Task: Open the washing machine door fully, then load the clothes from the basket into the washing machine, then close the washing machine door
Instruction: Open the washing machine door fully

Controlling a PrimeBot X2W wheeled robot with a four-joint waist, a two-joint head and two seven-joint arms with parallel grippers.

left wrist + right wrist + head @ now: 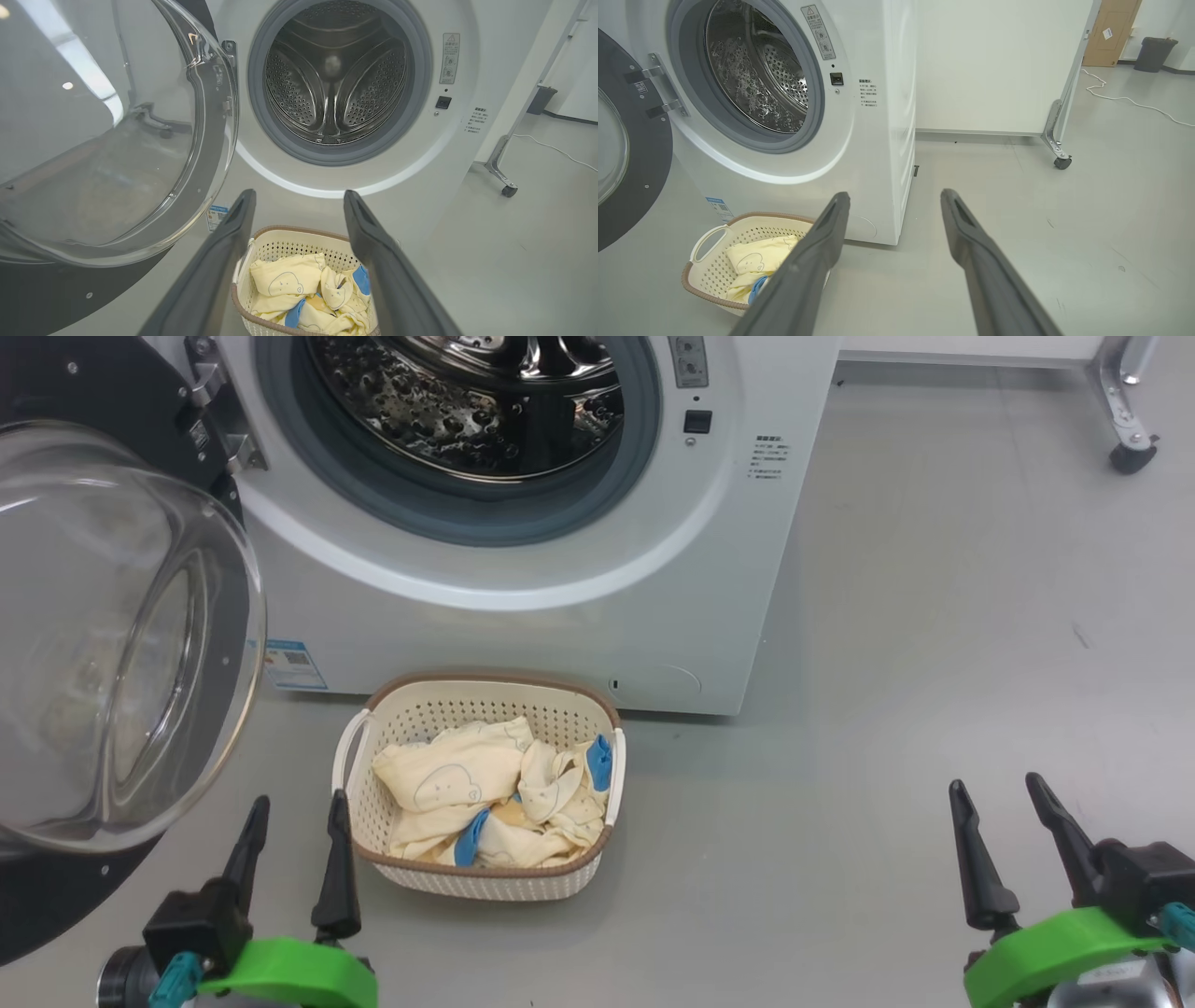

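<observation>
**Door wide open, basket full**

At 9 o'clock, the washing machine door (121, 644): bulging clear glass in glossy black. The left claw (300, 798) is spread, empty. At 6 o'clock of the white washing machine (560, 616), the perforated cream basket (485, 686) holds soft yellow clothes (457, 775). The right claw (995, 782) is spread, empty, over smooth grey floor (934, 663).

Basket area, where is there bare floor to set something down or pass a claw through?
Widest bare floor runs right of the basket, between the washing machine and the right claw. A narrower strip lies in front of the basket. Crowded on the left: the open washing machine door hangs beside the basket, with the left claw at that gap.
</observation>
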